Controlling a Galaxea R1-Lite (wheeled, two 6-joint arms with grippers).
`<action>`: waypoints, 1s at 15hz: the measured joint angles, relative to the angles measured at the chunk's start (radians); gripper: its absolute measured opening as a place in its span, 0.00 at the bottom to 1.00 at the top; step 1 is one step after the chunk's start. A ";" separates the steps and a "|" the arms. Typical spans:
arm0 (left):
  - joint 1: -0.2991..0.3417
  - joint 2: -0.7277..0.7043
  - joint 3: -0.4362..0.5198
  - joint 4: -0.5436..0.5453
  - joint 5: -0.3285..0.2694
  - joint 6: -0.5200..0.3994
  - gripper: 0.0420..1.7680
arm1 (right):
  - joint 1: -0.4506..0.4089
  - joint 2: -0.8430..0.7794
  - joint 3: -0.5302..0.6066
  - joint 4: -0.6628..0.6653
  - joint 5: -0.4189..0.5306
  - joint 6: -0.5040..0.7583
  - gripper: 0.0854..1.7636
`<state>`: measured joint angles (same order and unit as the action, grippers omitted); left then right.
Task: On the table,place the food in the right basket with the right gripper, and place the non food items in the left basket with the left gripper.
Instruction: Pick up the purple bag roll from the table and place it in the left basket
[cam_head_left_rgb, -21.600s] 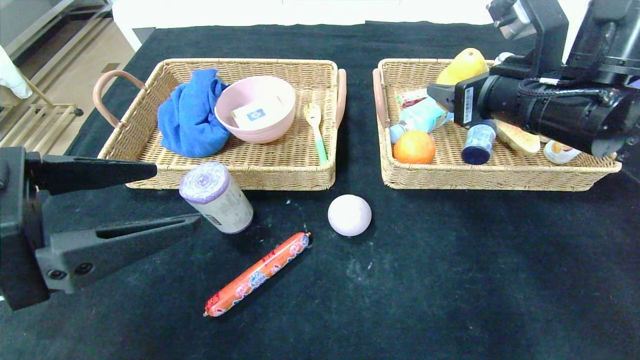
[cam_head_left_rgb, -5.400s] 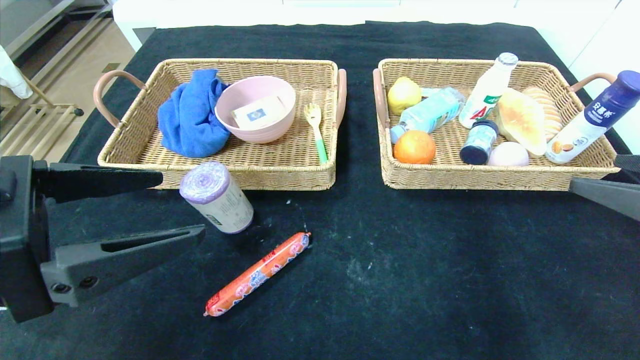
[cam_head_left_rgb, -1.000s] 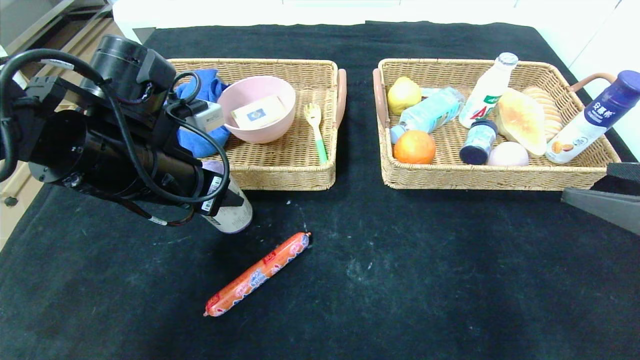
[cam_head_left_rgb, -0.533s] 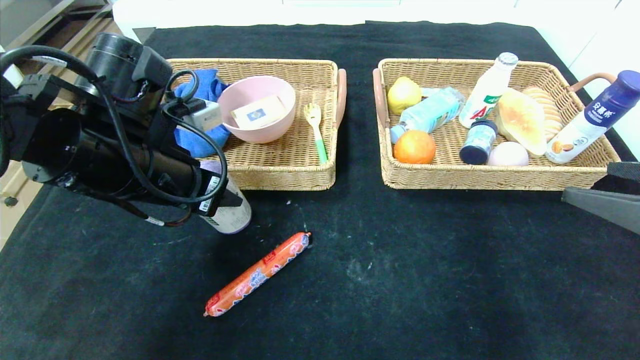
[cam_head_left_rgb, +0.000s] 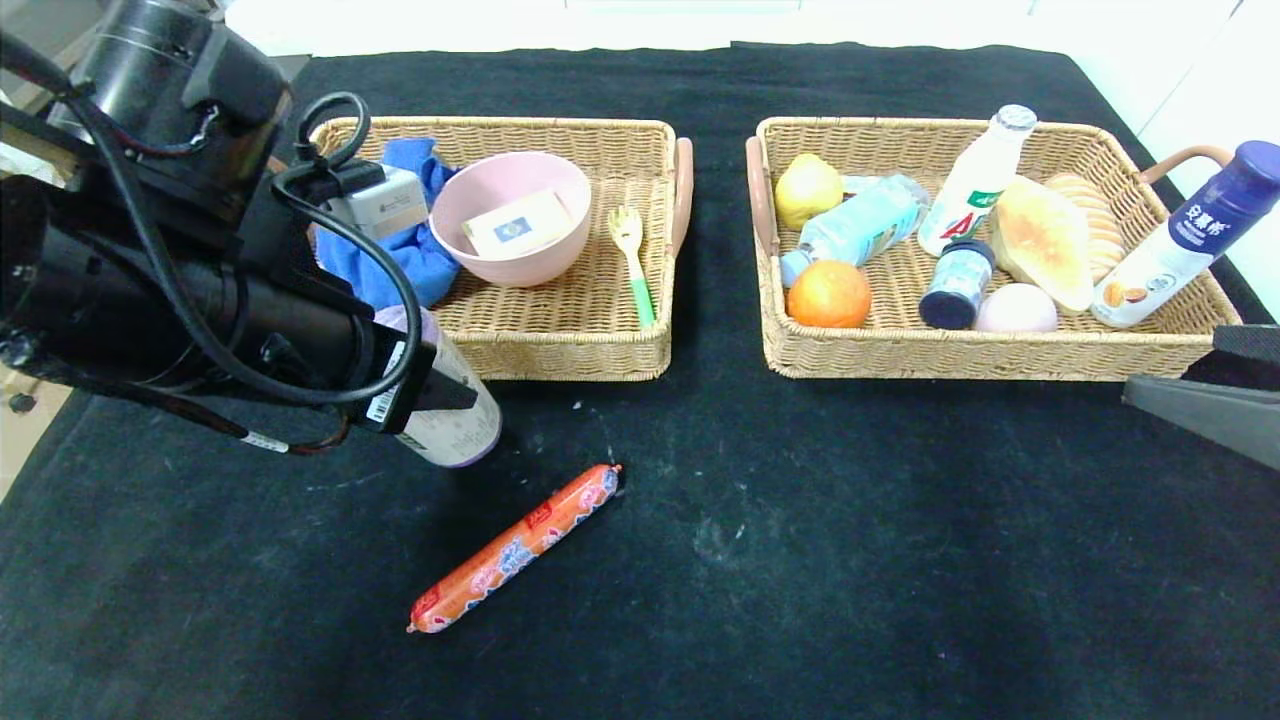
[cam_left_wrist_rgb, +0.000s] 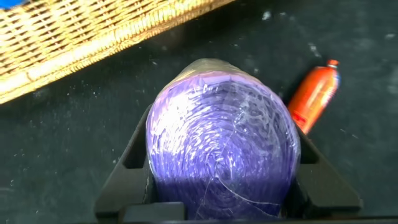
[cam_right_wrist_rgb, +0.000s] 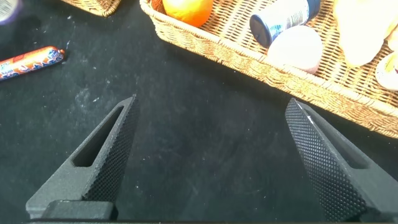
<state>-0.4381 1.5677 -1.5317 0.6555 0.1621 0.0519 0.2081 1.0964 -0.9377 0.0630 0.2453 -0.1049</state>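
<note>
Since the frame of five seconds ago the left arm has swung in from the near-left edge and come down over the roll of purple trash bags (cam_head_left_rgb: 440, 405); the pink ball then on the table now lies in the right basket (cam_head_left_rgb: 1150, 350); left gripper (cam_left_wrist_rgb: 217, 186) clamped on the roll, one finger (cam_left_wrist_rgb: 134, 168) pressed to each flank, the purple end face filling the wrist view; roll on the black tablecloth (cam_head_left_rgb: 800, 560) just in front of the left basket (cam_head_left_rgb: 560, 355), whether lifted clear cannot be told; step in hand: securing the non-food roll for the left basket; next move, as judged, calls for a lift above the wicker wall, then travel forward to bare weave near the fork (cam_head_left_rgb: 632, 262); sausage (cam_head_left_rgb: 515, 548) lies near the roll, awaiting the right gripper (cam_right_wrist_rgb: 205, 155), parked at the near-right edge with fingers wide apart
</note>
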 joint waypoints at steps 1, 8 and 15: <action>-0.008 -0.009 -0.011 0.012 0.000 0.001 0.53 | 0.000 0.000 0.000 0.000 0.000 0.000 0.97; -0.024 -0.033 -0.119 0.054 0.007 0.012 0.53 | -0.003 0.000 -0.002 -0.001 -0.002 0.000 0.97; -0.023 -0.003 -0.242 0.047 0.002 0.014 0.53 | -0.010 0.003 -0.004 -0.010 -0.005 -0.007 0.97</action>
<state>-0.4609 1.5645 -1.7736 0.7028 0.1645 0.0664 0.1981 1.0996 -0.9419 0.0528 0.2404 -0.1123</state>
